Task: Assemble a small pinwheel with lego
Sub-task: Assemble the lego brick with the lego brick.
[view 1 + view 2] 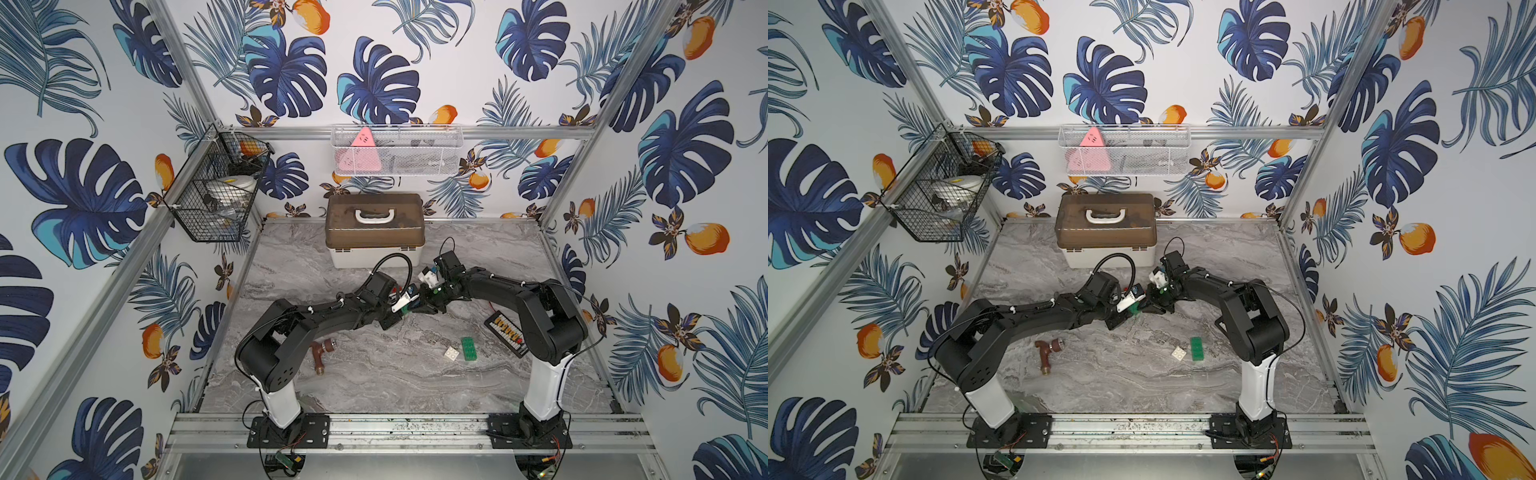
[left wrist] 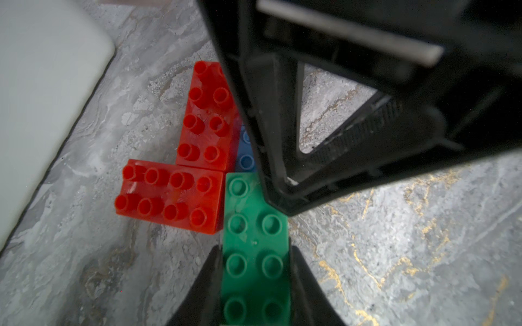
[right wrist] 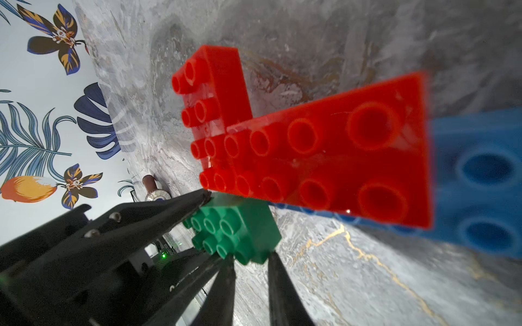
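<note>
The left gripper is clamped on a green brick set against the half-built pinwheel, near the brown-lidded toolbox. The right gripper, jaws nearly together and holding nothing, rests its tips on that brick and hides most of the blue brick. A loose green brick and a white brick lie near a black button board, a brown pipe fitting well apart.
</note>
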`<state>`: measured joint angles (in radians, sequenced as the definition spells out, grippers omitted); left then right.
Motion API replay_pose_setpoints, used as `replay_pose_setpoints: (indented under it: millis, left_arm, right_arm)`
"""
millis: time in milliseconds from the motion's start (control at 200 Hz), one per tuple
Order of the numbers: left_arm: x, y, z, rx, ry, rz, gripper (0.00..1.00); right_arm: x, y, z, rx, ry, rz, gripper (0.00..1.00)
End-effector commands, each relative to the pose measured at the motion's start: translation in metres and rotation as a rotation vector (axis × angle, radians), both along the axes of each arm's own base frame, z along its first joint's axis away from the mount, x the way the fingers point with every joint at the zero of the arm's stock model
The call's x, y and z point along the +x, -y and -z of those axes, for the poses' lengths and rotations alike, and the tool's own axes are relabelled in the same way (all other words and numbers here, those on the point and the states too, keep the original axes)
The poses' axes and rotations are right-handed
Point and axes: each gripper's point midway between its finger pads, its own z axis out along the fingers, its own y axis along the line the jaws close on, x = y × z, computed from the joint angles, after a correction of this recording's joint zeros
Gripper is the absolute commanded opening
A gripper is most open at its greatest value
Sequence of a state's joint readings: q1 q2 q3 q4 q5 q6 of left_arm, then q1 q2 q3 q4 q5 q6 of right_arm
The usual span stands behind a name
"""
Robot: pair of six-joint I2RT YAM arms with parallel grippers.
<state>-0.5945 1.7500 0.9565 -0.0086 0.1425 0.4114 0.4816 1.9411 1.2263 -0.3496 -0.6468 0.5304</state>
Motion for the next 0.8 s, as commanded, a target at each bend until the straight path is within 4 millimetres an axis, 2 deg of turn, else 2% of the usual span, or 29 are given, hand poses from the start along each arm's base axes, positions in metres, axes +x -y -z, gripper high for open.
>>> replay_pose_setpoints:
  millis: [0,245,395,565,796]
  left_arm:
    - [0.0,0.024,-0.013,-0.093,-0.002,0.068,0.0]
    - [-0.003,0.029,-0.007,-0.072,-0.032,0.122,0.0]
    - [-0.008,0.024,-0.002,-0.03,-0.06,0.136,0.0]
    - [-0.021,0.021,0.012,0.042,-0.116,0.113,0.0]
    - [-0.014,0.021,0.02,0.086,-0.151,0.013,0.0]
  right_arm:
    - [0.003,-0.009,-0.008,0.04,0.02,-0.016,0.24]
    - [0.011,-0.004,-0.001,-0.016,-0.008,0.046,0.24]
    - [0.012,-0.007,0.001,-0.023,-0.018,0.053,0.24]
    - [0.016,-0.011,0.003,-0.028,-0.027,0.053,0.24]
    - [0.015,-0.025,0.001,-0.004,-0.031,0.038,0.24]
